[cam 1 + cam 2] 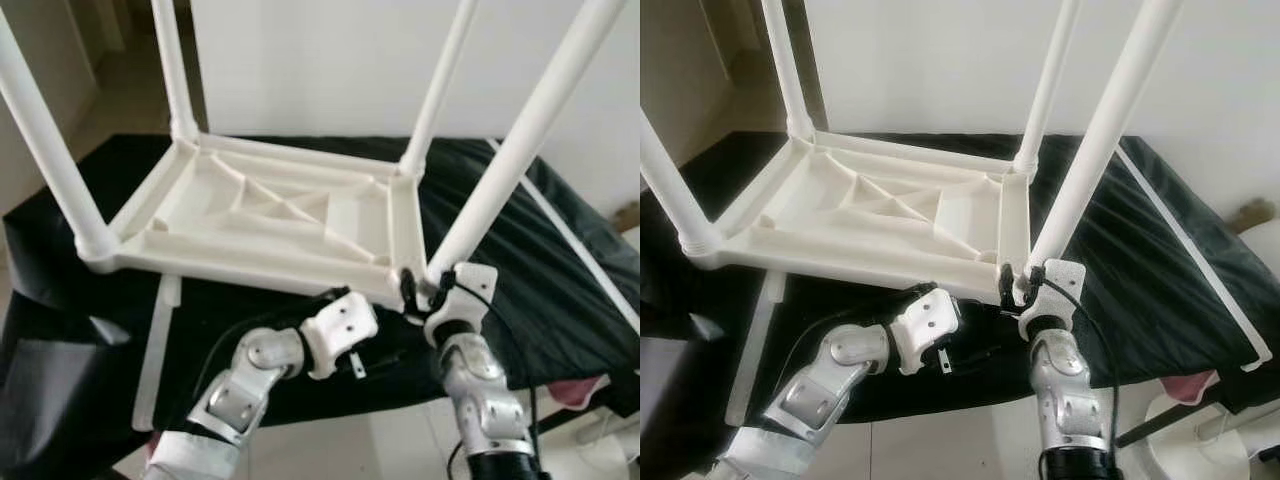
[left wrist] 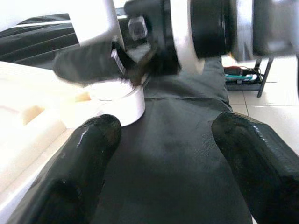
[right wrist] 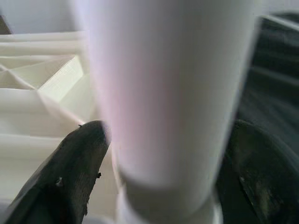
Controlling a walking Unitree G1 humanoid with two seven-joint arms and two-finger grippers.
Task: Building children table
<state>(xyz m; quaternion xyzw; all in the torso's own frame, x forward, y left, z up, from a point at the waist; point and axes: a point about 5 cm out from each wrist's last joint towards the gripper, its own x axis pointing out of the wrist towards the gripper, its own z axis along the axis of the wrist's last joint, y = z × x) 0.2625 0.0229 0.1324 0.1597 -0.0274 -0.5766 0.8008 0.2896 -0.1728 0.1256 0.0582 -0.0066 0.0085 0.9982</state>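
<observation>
A white plastic children's table (image 1: pixel 260 215) lies upside down on a black cloth (image 1: pixel 560 290), its four legs pointing up. My right gripper (image 1: pixel 427 290) is at the base of the near-right leg (image 1: pixel 510 160). In the right wrist view that leg (image 3: pixel 168 93) sits between the two black fingers (image 3: pixel 74 163), which close on it from both sides. My left gripper (image 2: pixel 166 135) is low beside the table's near edge, aimed at the same corner socket (image 2: pixel 119 100). It is open, with bare cloth between its fingers.
A long white bar (image 1: pixel 575 240) lies along the cloth's right side. Another white strip (image 1: pixel 160 350) pokes out under the table's near-left corner. Tiled floor (image 1: pixel 390 440) runs along the front, a white wall (image 1: pixel 330 70) stands behind, and a pink object (image 1: pixel 580 392) sits low on the right.
</observation>
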